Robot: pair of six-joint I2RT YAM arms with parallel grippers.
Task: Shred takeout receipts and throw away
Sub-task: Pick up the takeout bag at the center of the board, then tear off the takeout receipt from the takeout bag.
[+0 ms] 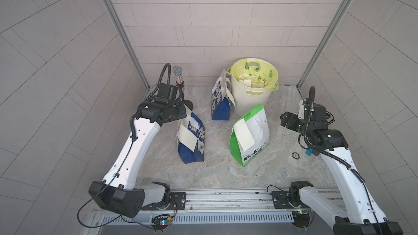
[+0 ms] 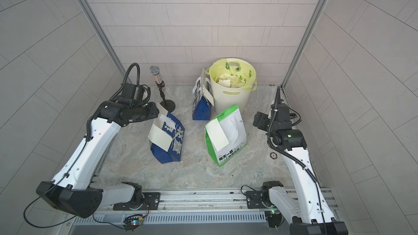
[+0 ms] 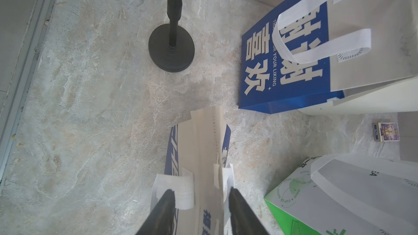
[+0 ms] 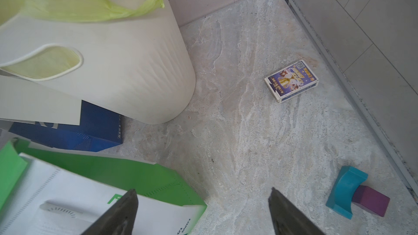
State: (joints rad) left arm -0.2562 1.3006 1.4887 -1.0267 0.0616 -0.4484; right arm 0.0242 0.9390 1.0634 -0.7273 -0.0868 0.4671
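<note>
Three white slips show in both top views, each on a bag and none yet torn. They are the near receipt on the tilted near blue bag, the green-bag receipt, and the far receipt hanging beside the bin, which already holds paper scraps. The left gripper sits at the near blue bag's top edge. The near receipt lies just past it down the bag's face, toward the robot's base — so the left arm is plainly the nearer. The right gripper hangs apart from the green-bag receipt, whose long axis runs down that bag's face.

Left wrist view: the fingers straddle the bag's mouth, one of them over a white handle patch. A pale strip runs away between them — slip or bag cloth, I cannot tell, nor whether the jaws are clamped on it.

Right wrist view: the jaws are spread wide with bare marble surface between them, and the green bag is just beside one finger. By my judgement, the next move turns on the left arm pinching the near blue bag's top edge.
</note>
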